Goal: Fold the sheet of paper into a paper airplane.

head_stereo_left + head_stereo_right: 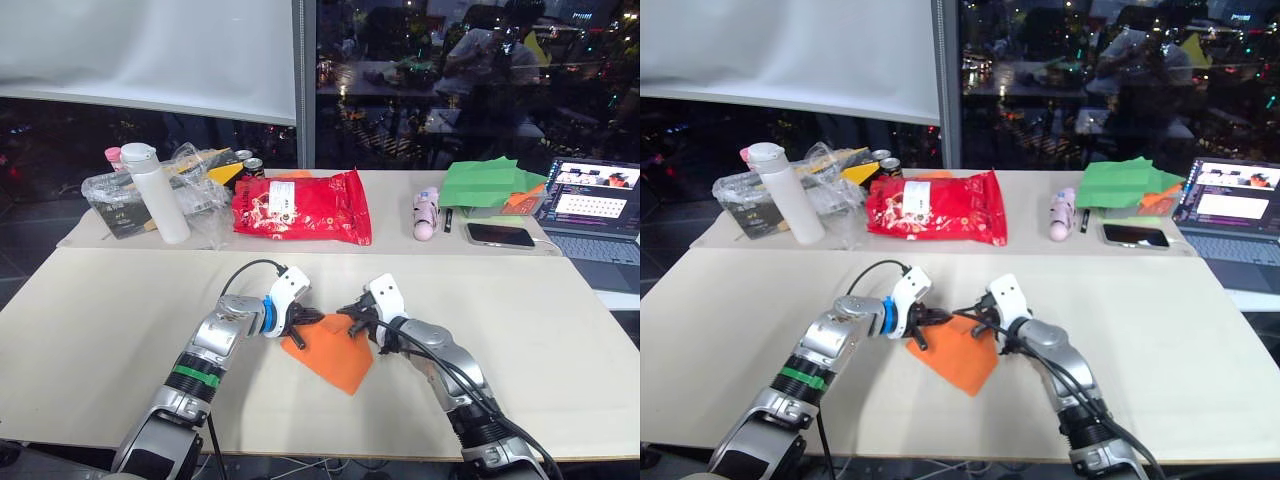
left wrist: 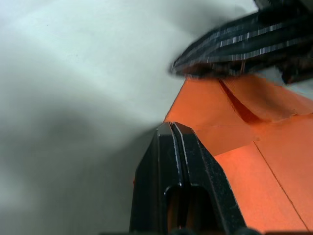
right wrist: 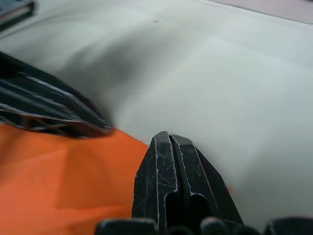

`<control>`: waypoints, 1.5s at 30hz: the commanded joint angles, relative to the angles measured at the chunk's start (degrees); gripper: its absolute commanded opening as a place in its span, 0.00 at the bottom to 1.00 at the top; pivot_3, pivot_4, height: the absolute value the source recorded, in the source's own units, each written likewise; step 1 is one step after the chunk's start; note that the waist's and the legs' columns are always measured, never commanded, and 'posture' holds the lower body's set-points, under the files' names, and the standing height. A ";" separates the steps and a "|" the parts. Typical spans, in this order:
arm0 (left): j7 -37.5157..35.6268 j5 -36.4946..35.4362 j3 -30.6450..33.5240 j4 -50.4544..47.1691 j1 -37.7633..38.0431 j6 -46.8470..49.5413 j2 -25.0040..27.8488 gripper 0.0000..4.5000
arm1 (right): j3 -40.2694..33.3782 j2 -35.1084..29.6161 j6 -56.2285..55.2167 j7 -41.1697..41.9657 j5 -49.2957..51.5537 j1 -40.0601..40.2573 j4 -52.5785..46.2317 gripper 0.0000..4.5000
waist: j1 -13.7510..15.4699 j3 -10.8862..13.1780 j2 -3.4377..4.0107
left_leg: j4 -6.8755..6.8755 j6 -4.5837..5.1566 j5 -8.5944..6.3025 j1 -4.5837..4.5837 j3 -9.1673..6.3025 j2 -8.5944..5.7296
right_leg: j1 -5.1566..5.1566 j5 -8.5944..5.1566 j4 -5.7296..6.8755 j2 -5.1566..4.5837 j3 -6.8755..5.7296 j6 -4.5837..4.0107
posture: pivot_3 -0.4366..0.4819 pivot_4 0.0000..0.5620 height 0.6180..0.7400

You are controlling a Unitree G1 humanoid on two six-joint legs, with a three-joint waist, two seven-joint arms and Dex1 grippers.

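Now I am pressing both closed grippers, left gripper (image 1: 300, 318) and right gripper (image 1: 352, 320), on the sheet of paper (image 1: 335, 358) lying on the surface (image 1: 100, 320); next, I think, a careful wing crease.

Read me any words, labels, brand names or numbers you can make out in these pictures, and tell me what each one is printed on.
No text here can be read.
Red snack bag: white label with print, too small to read.
Laptop: lines on the lit screen, too blurred to read.
Cans: markings not legible.
White bottle, phone, orange sheet of paper: no text visible.
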 commanded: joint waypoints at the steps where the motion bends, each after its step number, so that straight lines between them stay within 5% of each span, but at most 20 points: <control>1: 0.68 -0.23 0.18 -0.52 0.36 0.07 -0.39 0.01 | -1.57 -0.53 1.22 -0.68 0.16 0.92 -1.02 0.00 | 0.00 0.00 0.00 | 0.00 0.00 0.00 0.00 0.00 0.00 | 0.00 0.00 0.00 0.00 0.00 0.00 | 0.48 0.27 0.83; 21: 1.61 -0.24 0.24 0.09 0.50 -0.24 -1.45 0.01 | 6.85 1.75 2.10 1.79 -2.97 2.11 -3.98 0.00 | -0.11 0.00 0.00 | 0.00 0.02 -0.01 0.02 0.00 0.01 | -0.01 -0.02 0.00 0.01 0.00 0.04 | 0.48 0.27 0.83; 45: -0.09 -0.17 -0.87 1.77 -1.45 -3.16 -4.77 0.01 | -0.28 1.17 1.37 -1.86 -2.50 3.11 -5.71 0.00 | -0.07 0.00 0.00 | 0.00 0.03 -0.02 -0.04 0.00 0.00 | -0.03 -0.03 -0.05 0.00 0.00 0.04 | 0.48 0.27 0.83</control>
